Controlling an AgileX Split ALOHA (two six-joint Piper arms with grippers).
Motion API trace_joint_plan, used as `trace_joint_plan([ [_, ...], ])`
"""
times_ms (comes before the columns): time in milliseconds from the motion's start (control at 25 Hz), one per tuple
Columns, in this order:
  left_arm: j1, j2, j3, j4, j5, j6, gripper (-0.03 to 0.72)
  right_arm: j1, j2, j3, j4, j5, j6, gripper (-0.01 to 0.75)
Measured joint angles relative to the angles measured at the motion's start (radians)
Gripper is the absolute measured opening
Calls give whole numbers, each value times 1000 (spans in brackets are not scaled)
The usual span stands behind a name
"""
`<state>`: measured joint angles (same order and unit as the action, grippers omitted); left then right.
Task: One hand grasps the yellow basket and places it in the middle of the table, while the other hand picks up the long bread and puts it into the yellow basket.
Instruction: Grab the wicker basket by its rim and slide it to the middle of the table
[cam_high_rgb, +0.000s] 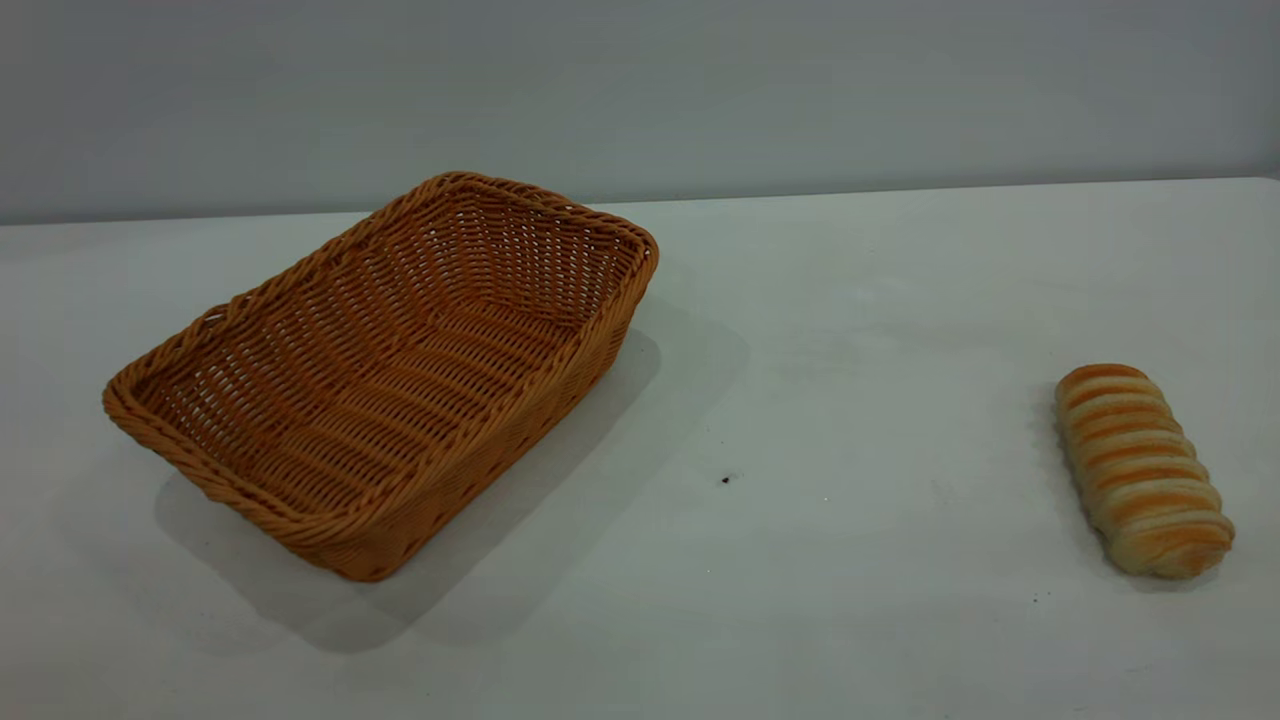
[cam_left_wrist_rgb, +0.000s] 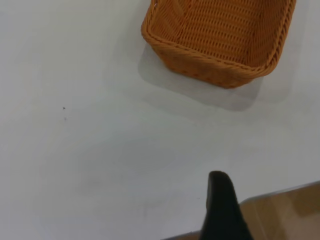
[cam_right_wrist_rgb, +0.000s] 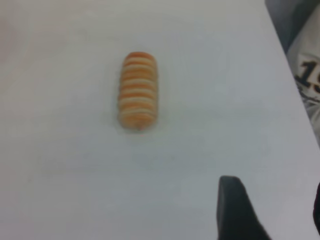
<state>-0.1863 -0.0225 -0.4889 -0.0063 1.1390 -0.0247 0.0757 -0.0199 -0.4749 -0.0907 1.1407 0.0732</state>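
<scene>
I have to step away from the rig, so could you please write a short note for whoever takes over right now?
Left claw: only one black finger shows in its wrist view, off the yellow basket; open.
Right claw: likewise one finger visible, clear of the long bread.
Basket: empty, on the table, left of the middle in the exterior view.
Bread: on the table, far right.
Done: nothing.
Left: move the basket to the middle, then put the bread inside.

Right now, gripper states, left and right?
Left gripper: open, holds nothing, short of the basket.
Right gripper: part open, holds nothing, short of the bread.
</scene>
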Motion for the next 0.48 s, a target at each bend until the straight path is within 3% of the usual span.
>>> trace_joint_plan([
  [160,0,40,-13,0,-41,-147,536,76,0,0,0,0,0,413],
  [320,0,149,-18,6,-180,-277,536,145,4,-10,-30,-21,0,413],
  [480,0,326,-18,52,-317,-334,536,158,78,-21,-59,-99,8,413],
])
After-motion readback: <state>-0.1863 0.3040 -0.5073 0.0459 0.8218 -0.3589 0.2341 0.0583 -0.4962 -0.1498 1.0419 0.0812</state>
